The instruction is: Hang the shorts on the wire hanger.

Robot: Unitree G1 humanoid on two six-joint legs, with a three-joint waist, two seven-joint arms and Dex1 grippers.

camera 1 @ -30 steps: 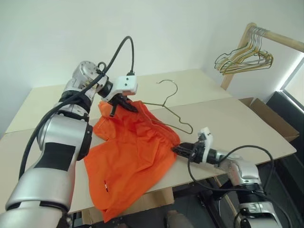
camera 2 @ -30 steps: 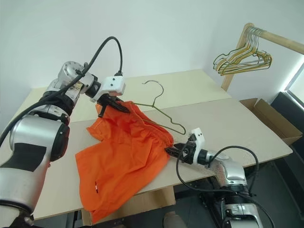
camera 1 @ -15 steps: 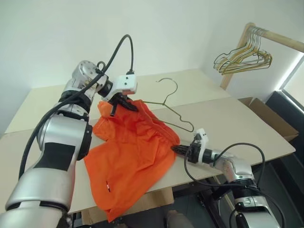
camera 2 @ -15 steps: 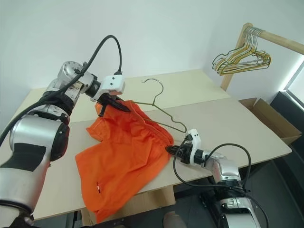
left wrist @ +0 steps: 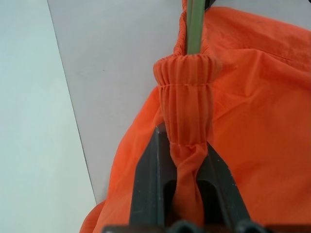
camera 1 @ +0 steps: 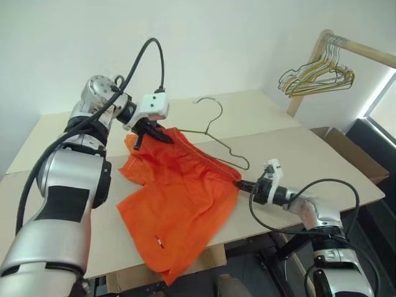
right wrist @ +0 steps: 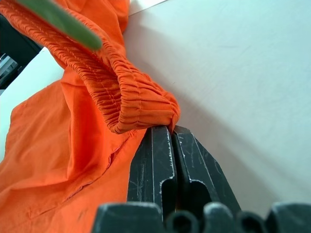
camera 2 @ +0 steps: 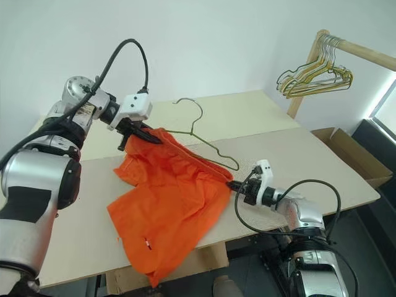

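The orange shorts point(camera 1: 179, 198) lie spread on the table, with the gathered waistband point(left wrist: 187, 82) pulled into a line between my two grippers. My left gripper point(camera 1: 162, 135) is shut on the waistband's far left end and holds it above the table. My right gripper point(camera 1: 240, 184) is shut on the waistband's near right end point(right wrist: 126, 97), low over the table. The thin grey-green wire hanger point(camera 1: 216, 139) runs along and into the waistband. Its hook point(camera 2: 189, 105) stands free behind the shorts. The shorts' hem hangs over the table's front edge.
A wooden rail point(camera 1: 365, 49) at the back right carries a bunch of gold and cream hangers point(camera 1: 318, 74). An open cardboard box point(camera 1: 352, 151) sits past the table's right edge. The pale table point(camera 1: 297, 148) has bare room to the right of the shorts.
My right gripper has shut on the waistband's right end and drawn it to the right. The shorts now stretch tighter and have slid right. My left gripper keeps its hold.
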